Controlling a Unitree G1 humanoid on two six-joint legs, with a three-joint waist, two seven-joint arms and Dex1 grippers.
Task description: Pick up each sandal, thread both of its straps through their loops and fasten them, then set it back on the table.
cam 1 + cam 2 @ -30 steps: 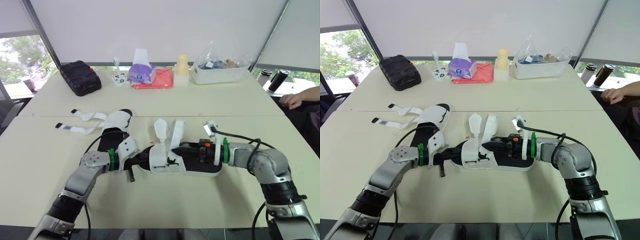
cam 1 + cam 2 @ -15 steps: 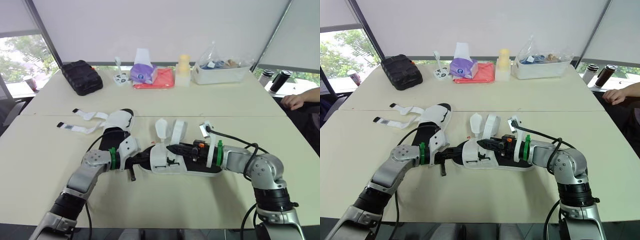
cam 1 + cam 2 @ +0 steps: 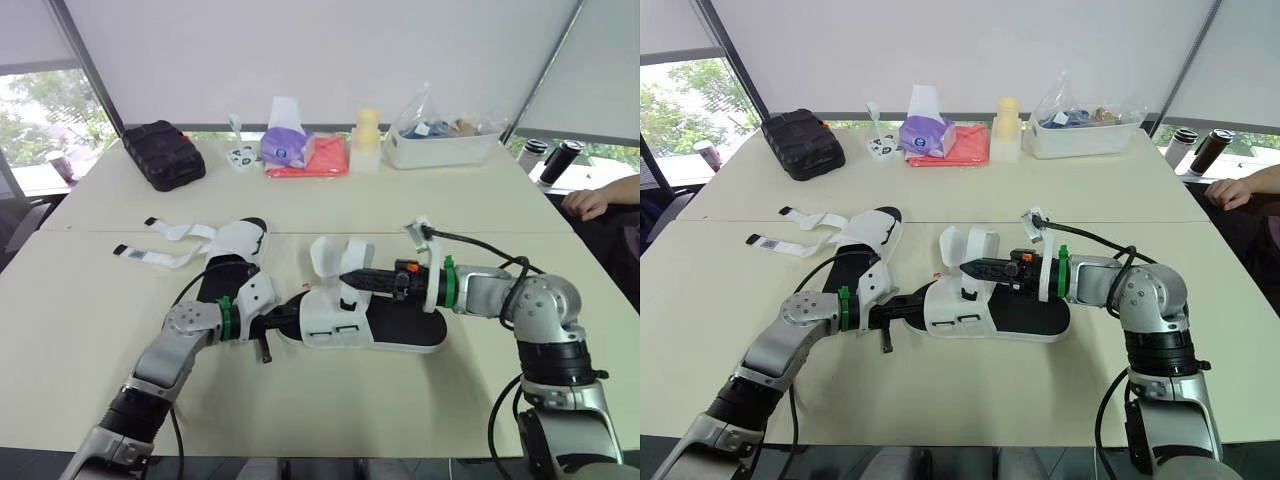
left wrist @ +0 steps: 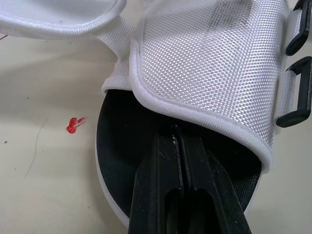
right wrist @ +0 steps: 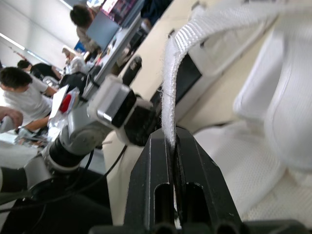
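Note:
A sandal with a black sole and white upper lies mid-table. My left gripper is shut on nothing, its tips on top of the sole's toe end, as the left wrist view shows. My right gripper hovers over the upper, shut on one white strap. That strap stands up from the sandal. Two black loops sit on the side of the upper. The second sandal lies behind my left arm, with its two straps spread out loose on the table.
Along the far edge stand a black bag, a purple tissue pack on a red cloth, a yellow bottle and a clear box. A person's hand rests at the right edge.
My right gripper has risen a little and has closed on the strap. The left gripper has stayed shut and still on top of the toe.

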